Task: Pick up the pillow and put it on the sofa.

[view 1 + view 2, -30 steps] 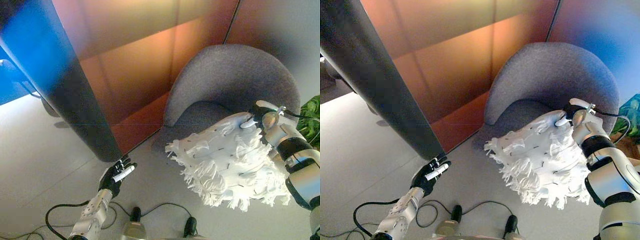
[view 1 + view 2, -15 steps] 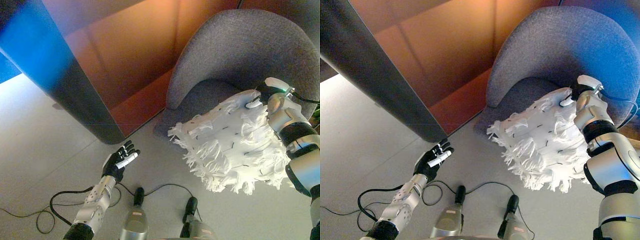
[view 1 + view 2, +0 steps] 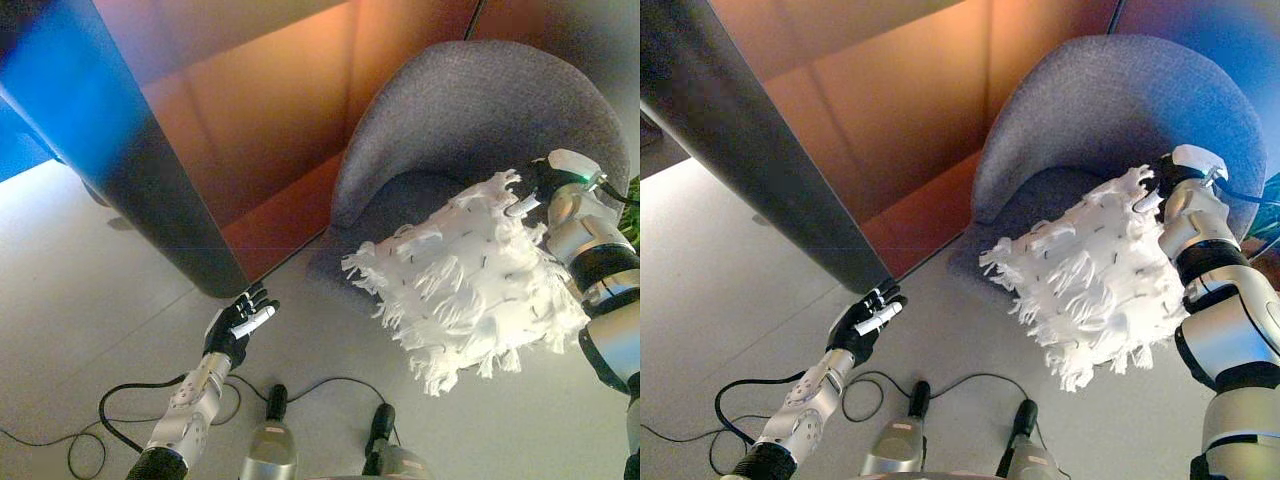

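A shaggy white pillow (image 3: 470, 285) with fringed strips hangs in the air in front of the grey round-backed sofa chair (image 3: 470, 130). My right hand (image 3: 540, 190) is opening at the pillow's upper right corner, just over the chair's seat (image 3: 400, 220). The pillow's lower left part sticks out past the seat's front edge, above the floor. My left hand (image 3: 238, 326) is low at the lower left, open, palm up, holding nothing and well apart from the pillow.
A dark slanted column (image 3: 130, 170) runs from the upper left down to the floor beside the left hand. An orange-brown wall (image 3: 280, 110) stands behind the chair. Green plant leaves (image 3: 632, 210) show at the right edge. Light grey floor (image 3: 90, 300) spreads to the left.
My right hand has moved the pillow and tipped its top corner up, closer over the chair seat. The camera has shifted a little. The left hand has barely moved.
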`<state>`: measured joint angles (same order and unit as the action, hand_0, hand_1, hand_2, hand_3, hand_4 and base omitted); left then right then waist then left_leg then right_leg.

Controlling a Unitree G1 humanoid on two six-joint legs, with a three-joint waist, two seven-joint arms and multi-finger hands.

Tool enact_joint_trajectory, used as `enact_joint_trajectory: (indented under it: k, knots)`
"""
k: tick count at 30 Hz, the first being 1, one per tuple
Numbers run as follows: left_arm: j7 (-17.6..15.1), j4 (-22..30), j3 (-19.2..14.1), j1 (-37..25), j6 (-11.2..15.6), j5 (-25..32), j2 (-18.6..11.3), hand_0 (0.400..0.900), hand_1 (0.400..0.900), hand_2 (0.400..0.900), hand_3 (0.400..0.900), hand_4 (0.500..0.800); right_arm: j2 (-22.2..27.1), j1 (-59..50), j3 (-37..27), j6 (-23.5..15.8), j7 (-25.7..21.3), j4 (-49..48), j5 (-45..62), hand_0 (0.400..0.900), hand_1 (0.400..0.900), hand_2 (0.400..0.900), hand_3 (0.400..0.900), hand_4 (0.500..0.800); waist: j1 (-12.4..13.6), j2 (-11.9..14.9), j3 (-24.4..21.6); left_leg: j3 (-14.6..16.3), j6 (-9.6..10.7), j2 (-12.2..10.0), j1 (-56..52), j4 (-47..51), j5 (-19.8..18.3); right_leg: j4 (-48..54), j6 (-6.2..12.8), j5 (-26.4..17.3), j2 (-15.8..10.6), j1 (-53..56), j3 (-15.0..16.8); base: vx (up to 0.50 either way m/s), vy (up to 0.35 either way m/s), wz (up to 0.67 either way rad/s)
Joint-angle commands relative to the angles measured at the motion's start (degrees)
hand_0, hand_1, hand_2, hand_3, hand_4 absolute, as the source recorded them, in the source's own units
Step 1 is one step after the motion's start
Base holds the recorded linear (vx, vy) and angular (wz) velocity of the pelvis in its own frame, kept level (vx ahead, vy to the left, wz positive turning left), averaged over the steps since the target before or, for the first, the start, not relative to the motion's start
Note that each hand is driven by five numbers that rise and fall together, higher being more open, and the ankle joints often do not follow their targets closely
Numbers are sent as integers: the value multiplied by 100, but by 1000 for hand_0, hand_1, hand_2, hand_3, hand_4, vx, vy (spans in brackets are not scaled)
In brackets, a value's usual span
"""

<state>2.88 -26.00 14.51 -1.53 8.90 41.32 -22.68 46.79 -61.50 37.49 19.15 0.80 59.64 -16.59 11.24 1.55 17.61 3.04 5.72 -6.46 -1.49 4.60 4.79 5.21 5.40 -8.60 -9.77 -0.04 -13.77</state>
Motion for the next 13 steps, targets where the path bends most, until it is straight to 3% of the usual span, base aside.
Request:
enact_joint_trajectory:
  k: [1,13]
  knots:
    - [15,648,399,-78,339,-68,-206,900,900,900,900,800,679,-781,283,-88,-407,46,-457,900,900,900,900,800,123,140,-678,-272,66,-143,49,40,-106,-63,565,81,-408,255,-37,39,-1,0]
    - [164,616,429,0,305,-8,-200,900,900,900,900,800,679,-555,169,-141,-381,38,-450,900,900,900,900,800,95,154,-747,-218,89,-182,-42,40,-139,-55,582,98,-416,327,-42,0,0,0]
